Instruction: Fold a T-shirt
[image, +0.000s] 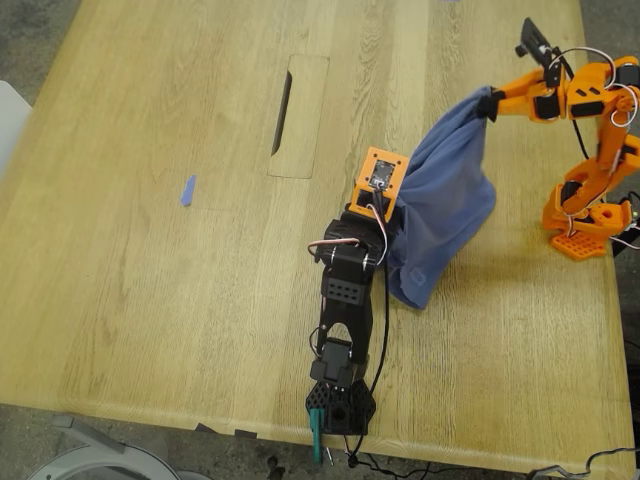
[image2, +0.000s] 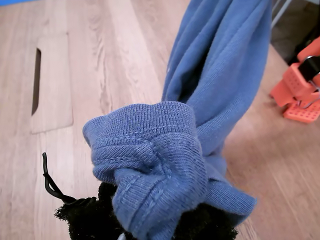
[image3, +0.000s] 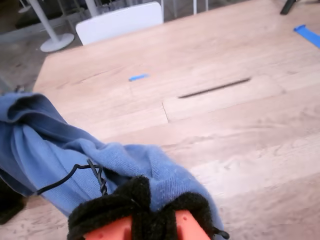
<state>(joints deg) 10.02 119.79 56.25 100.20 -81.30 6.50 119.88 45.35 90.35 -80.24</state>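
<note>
The slate-blue T-shirt (image: 445, 200) hangs bunched between both grippers above the wooden table (image: 150, 280); its lower end droops to the tabletop. Its print is hidden. My first gripper (image: 385, 222), on the black arm, is shut on a ribbed hem or cuff of the T-shirt (image2: 150, 150), with its black padded fingers (image2: 82, 220) underneath the cloth. My second gripper (image: 490, 103), on the orange arm, is shut on another part of the T-shirt (image3: 125, 165), which spills over its black padded fingers (image3: 135, 200).
A tiny blue scrap (image: 187, 190) lies on the table at the exterior view's left and also shows in the second wrist view (image3: 138, 77). A cable-slot panel (image: 298, 115) is set into the tabletop. The orange arm's base (image: 580, 225) stands at the exterior view's right edge. A white chair (image3: 120, 20) stands beyond the table.
</note>
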